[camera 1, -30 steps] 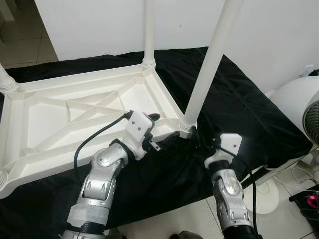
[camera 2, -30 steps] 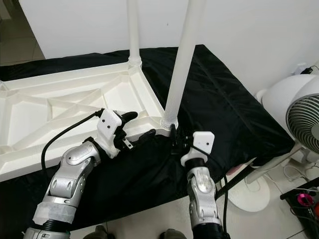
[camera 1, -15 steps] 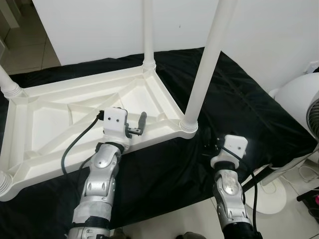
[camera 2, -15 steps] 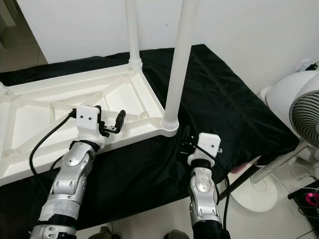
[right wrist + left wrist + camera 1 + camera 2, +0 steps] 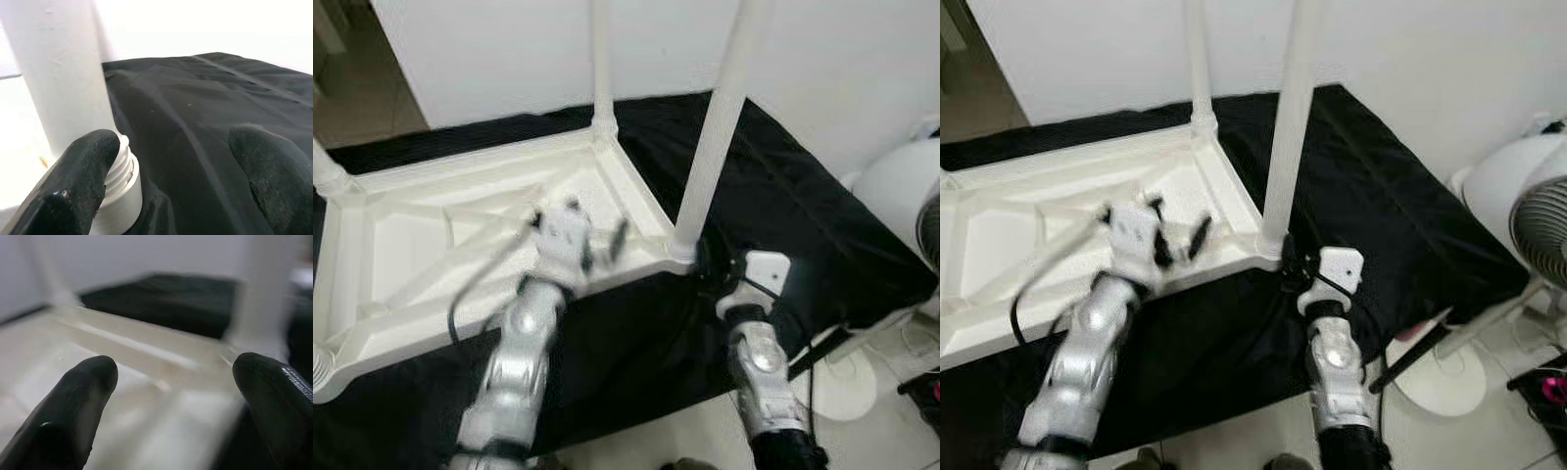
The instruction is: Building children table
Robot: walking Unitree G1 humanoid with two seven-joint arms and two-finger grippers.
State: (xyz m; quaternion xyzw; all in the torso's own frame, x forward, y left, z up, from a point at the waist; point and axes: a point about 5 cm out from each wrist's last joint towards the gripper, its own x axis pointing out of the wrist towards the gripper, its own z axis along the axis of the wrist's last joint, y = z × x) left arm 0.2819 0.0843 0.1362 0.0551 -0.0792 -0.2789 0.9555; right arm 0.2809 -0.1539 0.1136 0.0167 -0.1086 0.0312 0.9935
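Note:
The white plastic children's table (image 5: pixel 421 245) lies upside down on a black cloth (image 5: pixel 783 206), its legs pointing up. The near right leg (image 5: pixel 713 147) stands in its corner socket (image 5: pixel 120 176), and another leg (image 5: pixel 600 59) rises at the far corner. My left gripper (image 5: pixel 602 240), blurred by motion, hovers open over the table's ribbed underside near the front rail (image 5: pixel 146 352). Low against the base of the near right leg is my right gripper (image 5: pixel 1288 272), open, with one finger (image 5: pixel 83 166) beside the threaded collar and nothing held.
A white pedestal fan (image 5: pixel 1533 220) stands at the right, with its round base (image 5: pixel 1445 377) on the tiled floor. A white wall (image 5: pixel 489 49) runs behind the cloth. A pink object (image 5: pixel 1552 392) lies at the right edge.
My left gripper has swung right along the table's front rail toward the near leg and is blurred. The right gripper has stayed close to that leg's base.

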